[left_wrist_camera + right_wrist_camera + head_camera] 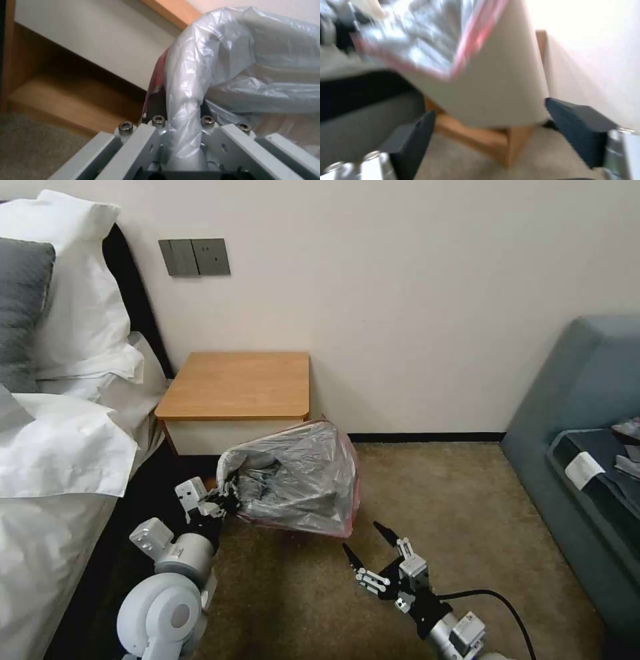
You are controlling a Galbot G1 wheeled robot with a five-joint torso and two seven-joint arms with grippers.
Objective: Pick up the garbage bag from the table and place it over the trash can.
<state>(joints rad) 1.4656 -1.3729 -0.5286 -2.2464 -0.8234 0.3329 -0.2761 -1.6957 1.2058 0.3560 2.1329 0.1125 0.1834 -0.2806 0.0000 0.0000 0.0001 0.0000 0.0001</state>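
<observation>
- Garbage bag (297,477) is draped over the trash can (500,82), just in front of the table (237,383), its pink rim near the can's top edge.
- Left gripper (223,505), in front of the table, is clamped on the can's rim, through the bag.
- Right gripper (370,550) hangs farther out from the table, its 2 fingers spread apart, holding nothing.

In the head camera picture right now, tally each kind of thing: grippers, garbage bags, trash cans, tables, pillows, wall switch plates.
Grippers: 2 (left gripper, right gripper)
Garbage bag: 1
Trash can: 1, under the bag
Table: 1
Pillows: 2 (white, grey)
Switch plate: 1
Total: 8
</observation>
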